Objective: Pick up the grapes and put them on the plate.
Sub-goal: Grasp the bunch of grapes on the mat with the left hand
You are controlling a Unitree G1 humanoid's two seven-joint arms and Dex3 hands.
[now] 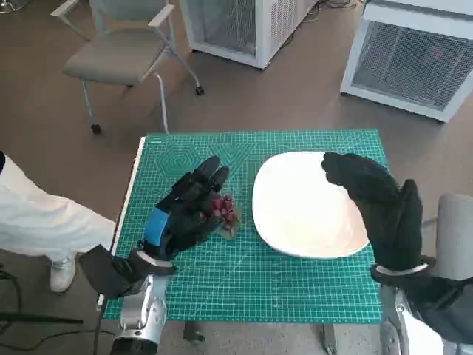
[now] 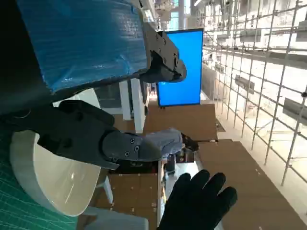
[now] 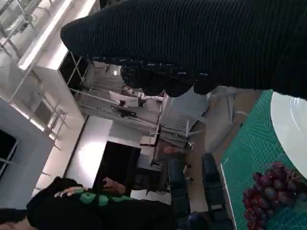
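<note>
Grapes point(image 1: 225, 212), still on the green cutting mat point(image 1: 295, 288) at nine o'clock of the empty white plate point(image 1: 307, 207), are overhung by the left hand point(image 1: 185, 214), whose grip cannot be told, while the right hand point(image 1: 377, 203), fingers together, is held over the plate's rim.

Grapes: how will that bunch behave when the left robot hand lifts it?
The grapes are a loose cluster of round dark berries, so probably floppy, and singles may drop and roll on the flat mat. Likely soft, easily crushed. The left robot hand covers part, so its hold is unclear.
</note>
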